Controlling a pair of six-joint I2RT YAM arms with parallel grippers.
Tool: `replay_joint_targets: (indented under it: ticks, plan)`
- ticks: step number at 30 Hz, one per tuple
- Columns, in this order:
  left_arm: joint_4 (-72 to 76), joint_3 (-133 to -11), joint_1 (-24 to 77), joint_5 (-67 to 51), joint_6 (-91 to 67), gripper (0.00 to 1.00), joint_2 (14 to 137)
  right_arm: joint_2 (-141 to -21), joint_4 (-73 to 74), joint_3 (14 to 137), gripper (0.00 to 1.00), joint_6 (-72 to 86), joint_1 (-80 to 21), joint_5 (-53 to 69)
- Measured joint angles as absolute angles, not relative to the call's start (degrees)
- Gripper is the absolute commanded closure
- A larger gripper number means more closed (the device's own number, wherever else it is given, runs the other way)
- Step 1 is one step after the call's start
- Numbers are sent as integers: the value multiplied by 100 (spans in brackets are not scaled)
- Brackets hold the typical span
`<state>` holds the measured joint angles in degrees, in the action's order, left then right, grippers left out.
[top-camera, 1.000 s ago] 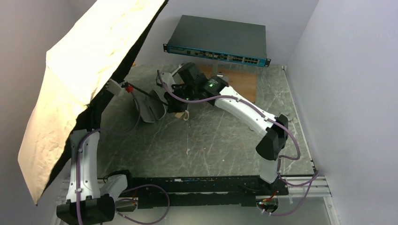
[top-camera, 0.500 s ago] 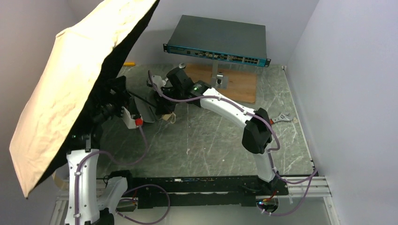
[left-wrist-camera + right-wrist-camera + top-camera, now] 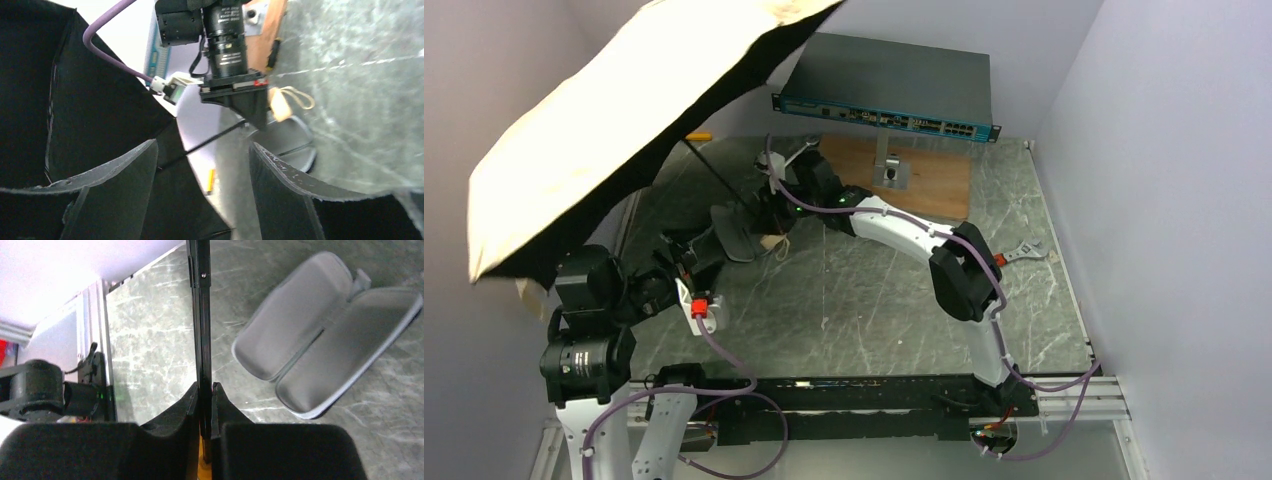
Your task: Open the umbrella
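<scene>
The umbrella [image 3: 624, 100] stands open, its cream canopy tilted high over the table's left side with the black lining underneath. Its thin black shaft [image 3: 721, 172] slants down to my right gripper [image 3: 771, 203], which is shut on it. In the right wrist view the shaft [image 3: 201, 315] runs straight up from between the pressed fingers of that gripper [image 3: 204, 390]. My left gripper [image 3: 707, 243] hangs open below the canopy, apart from the shaft. The left wrist view shows that gripper [image 3: 202, 170] holding nothing, with the black lining [image 3: 75, 100] to its left.
An open grey case [image 3: 325, 335] lies on the marble table [image 3: 874, 290] beside the right gripper. A dark network switch [image 3: 889, 80] stands on a post over a wooden board [image 3: 939, 180] at the back. A small yellow item [image 3: 699, 135] lies near the back wall.
The canopy has swung up and to the right, now lying flatter over the back left. My left arm has pulled back toward the near side, its jaws wider. The right gripper still holds the shaft.
</scene>
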<state>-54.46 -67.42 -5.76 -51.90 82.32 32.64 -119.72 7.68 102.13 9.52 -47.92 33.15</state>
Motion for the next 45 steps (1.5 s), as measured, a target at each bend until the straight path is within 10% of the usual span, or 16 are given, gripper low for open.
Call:
replay_joint_targets:
  ticks: [4, 8, 12, 20, 27, 37, 45]
  plan:
    - [-5843, -6849, -576, -5448, 7476, 29, 3354, -11961, 3, 9679, 100, 1531, -4571, 3312]
    - [-6211, -6873, -576, -5596, 7050, 29, 3352, -11981, -311, 9553, 50, 1918, -4491, 3291]
    - [-6501, -6823, -576, -5660, 6687, 28, 3301, -11983, -537, 9564, 31, 2067, -4584, 3227]
    - [-6851, -6173, -576, -5568, 6632, 29, 2886, -11970, -489, 9452, 55, 1640, -4633, 3044]
    - [-6803, -6023, -576, -5402, 6497, 29, 2783, -12339, -290, 10060, 100, 1199, -4626, 2539]
    - [-6890, -6023, -576, -5260, 6504, 29, 2510, -12366, -392, 10036, 40, 773, -4482, 2764]
    - [-7205, -5743, -576, -5251, 6845, 28, 2366, -11686, -349, 8451, 25, 530, -4536, 3315]
